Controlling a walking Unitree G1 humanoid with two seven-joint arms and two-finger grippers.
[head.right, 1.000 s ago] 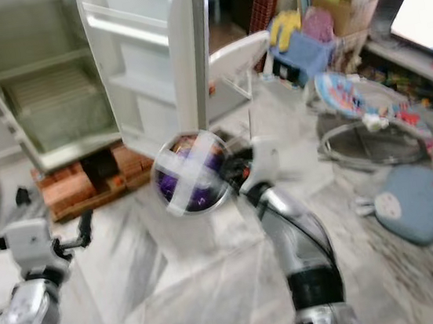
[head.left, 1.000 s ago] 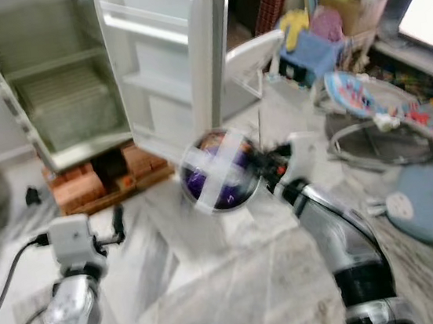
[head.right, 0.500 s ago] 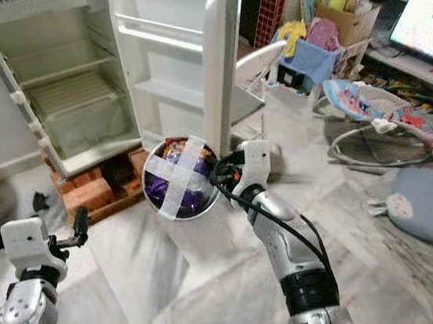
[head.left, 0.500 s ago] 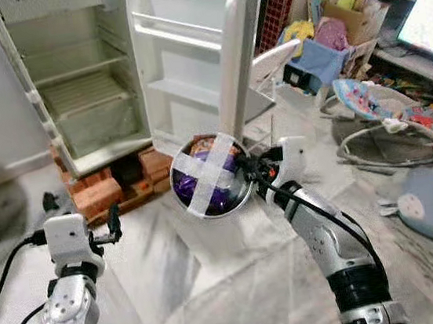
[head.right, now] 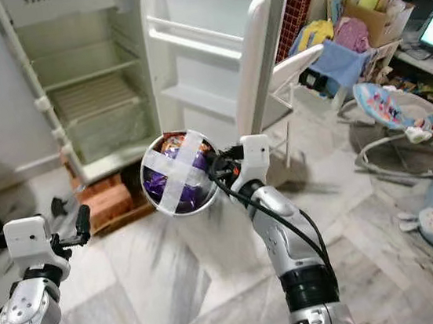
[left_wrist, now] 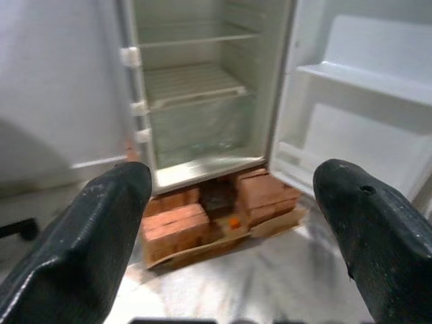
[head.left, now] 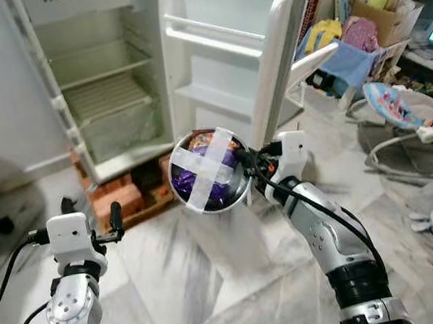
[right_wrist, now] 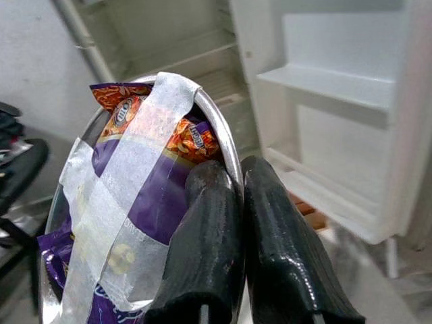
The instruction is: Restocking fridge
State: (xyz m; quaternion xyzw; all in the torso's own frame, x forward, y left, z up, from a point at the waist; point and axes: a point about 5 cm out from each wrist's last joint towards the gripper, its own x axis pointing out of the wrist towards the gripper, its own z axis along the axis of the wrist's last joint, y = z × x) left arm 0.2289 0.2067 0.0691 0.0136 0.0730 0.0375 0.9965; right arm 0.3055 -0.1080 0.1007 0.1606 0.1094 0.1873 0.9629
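My right gripper (head.right: 215, 166) pinches the rim of a steel bowl (head.right: 178, 184) of taped-down snack packets, held up in front of me. My left gripper (head.left: 91, 224) hangs lower, fingers spread and empty. The open fridge (head.left: 105, 89) stands ahead and slightly left of the bowl, its wire shelf (left_wrist: 192, 82) bare, so my right arm is the one to reach in.

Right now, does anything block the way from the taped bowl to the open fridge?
Nothing visible does. The right gripper holds the bowl by its rim in front of the open fridge, whose door is swung aside.
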